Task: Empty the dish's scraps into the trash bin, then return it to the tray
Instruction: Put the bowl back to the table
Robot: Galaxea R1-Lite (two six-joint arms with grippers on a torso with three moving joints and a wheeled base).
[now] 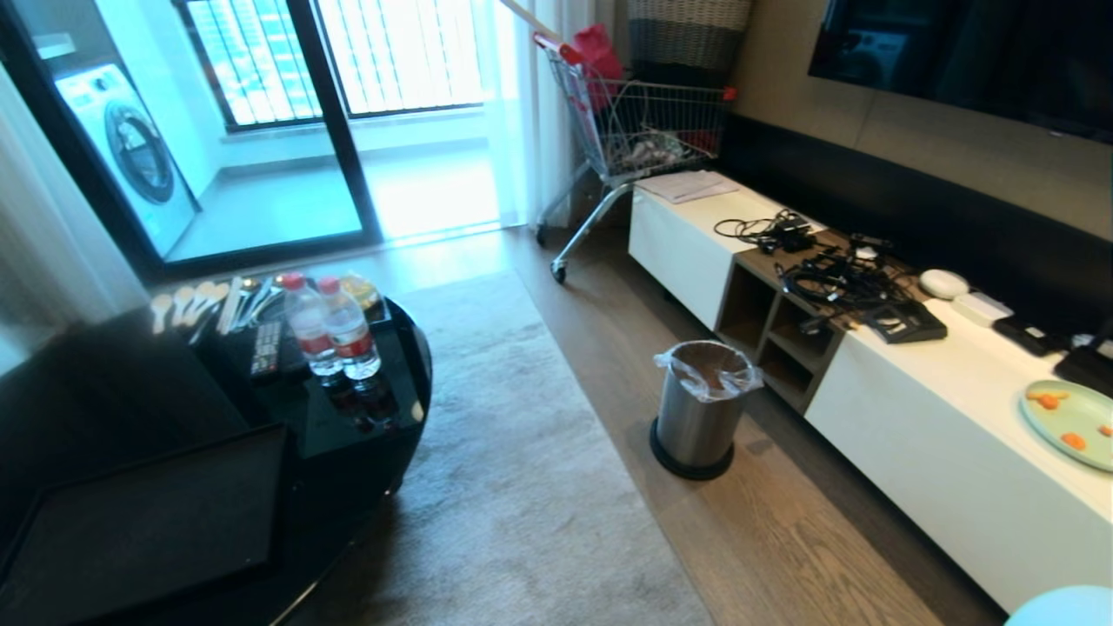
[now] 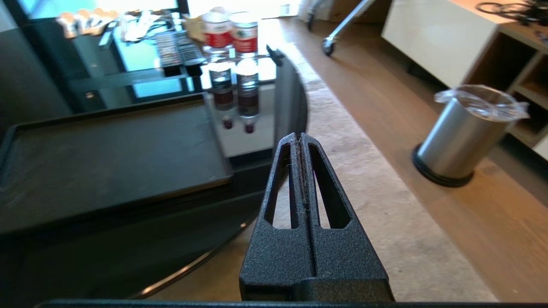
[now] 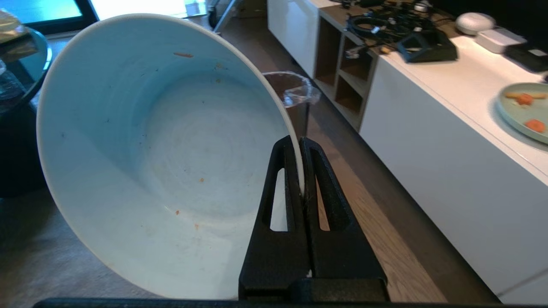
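right gripper [image 3: 299, 143] jaws pinching the rim of the dish [image 3: 162, 158], which is tipped on edge w/ its inside facing the wrist cam; only a few tiny orange specks stuck inside, no chunks. in the head view just a pale sliver of it shows at the bottom corner, well apart from the trash bin [image 1: 700, 409]. bin stands upright on the wood floor, bag liner ruffled over the rim, just beside the open shelves of the white cabinet [image 1: 939, 435]. left gripper [image 2: 299, 139] jaws pressed together, holding nothing, over the rug edge beside the black surface [image 2: 128, 256]. tray [image 2: 107, 158] lies flat and bare on that surface, near two water bottles [image 1: 330, 326]. pale-green plate [image 1: 1069, 417] w/ orange bits sits on the cabinet top, well apart from the bin.
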